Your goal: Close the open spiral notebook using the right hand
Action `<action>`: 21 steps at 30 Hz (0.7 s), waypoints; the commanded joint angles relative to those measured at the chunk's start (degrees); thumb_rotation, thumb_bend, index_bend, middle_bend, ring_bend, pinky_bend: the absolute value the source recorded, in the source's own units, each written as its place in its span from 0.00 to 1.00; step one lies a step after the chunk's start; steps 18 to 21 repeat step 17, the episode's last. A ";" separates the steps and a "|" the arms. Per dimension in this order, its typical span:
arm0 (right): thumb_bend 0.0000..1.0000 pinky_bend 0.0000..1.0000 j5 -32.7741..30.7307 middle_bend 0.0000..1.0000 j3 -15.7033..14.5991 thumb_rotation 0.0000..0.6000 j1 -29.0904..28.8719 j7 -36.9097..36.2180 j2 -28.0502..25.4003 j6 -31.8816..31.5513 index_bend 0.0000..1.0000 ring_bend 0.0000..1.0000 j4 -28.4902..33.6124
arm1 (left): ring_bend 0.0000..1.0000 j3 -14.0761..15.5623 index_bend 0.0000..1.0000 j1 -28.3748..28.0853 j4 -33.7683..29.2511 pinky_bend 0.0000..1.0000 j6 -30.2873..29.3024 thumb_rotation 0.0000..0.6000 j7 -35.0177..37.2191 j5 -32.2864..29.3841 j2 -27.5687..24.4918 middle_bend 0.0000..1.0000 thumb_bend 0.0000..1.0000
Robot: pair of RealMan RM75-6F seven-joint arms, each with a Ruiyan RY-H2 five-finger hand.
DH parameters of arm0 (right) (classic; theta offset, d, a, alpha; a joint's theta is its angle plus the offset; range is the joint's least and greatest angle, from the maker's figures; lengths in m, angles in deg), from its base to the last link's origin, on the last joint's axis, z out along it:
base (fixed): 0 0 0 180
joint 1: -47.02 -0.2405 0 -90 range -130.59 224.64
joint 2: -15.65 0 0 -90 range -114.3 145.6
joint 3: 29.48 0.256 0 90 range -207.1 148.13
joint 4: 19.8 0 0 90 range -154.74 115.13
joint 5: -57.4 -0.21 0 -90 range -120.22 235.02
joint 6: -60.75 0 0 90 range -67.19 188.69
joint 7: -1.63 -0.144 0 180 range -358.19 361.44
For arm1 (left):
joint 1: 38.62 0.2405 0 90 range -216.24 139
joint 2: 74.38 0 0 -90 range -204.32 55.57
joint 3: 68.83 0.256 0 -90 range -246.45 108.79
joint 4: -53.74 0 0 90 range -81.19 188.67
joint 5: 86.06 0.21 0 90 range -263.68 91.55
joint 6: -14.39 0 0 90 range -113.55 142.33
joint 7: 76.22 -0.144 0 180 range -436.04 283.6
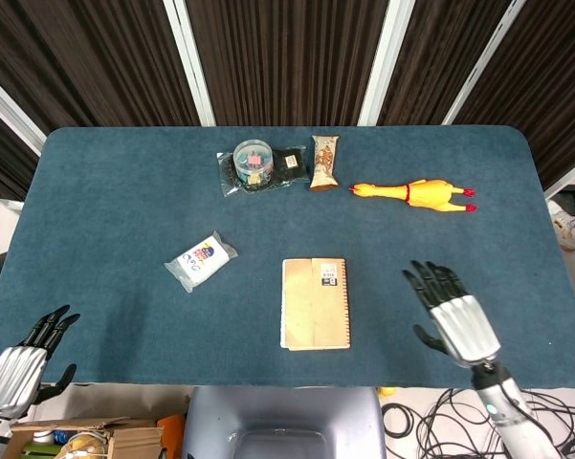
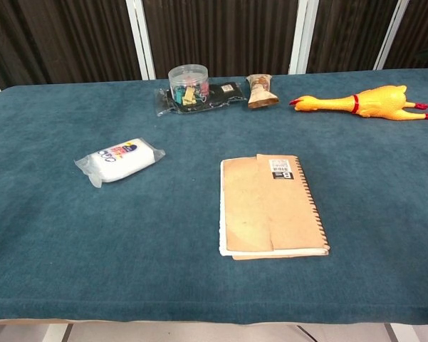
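Spiral notebook (image 1: 315,303) lies closed and flat on the blue table (image 1: 96,191), near the front edge and about midway across, its brown cover up, its wire binding along the right side and a small barcode label at its upper right corner. Far to the left, at the table's front corner, the left hand (image 1: 19,363) hangs off the edge with its fingers apart and nothing in it; only the head view shows it. A white plastic packet (image 1: 201,261) lies left of the notebook and a little farther back. At the back of the table sit a clear tub of coloured clips (image 1: 253,161), a dark flat packet (image 1: 289,163) touching it, and a snack bar wrapper (image 1: 324,161) just beside that. A yellow rubber chicken (image 1: 416,193) lies farther right. The right hand (image 1: 452,316) hovers over the table well apart from the notebook, on its right, fingers spread and holding nothing.
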 commanded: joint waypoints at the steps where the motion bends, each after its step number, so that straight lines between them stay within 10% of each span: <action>1: 0.18 0.15 -2.96 0.02 -0.28 1.00 7.90 -6.55 2.76 -8.38 0.00 0.03 -9.21 | 0.08 -0.46 0.14 0.26 0.04 0.43 -0.43 1.00 -1.63 -0.56 0.70 0.04 0.42; 21: 0.17 0.16 -3.65 0.02 1.28 1.00 9.84 -10.25 2.41 -4.19 0.00 0.03 -11.53 | 0.08 -1.07 0.14 0.76 -0.40 0.43 -0.93 1.00 -4.62 -1.58 1.45 0.04 0.42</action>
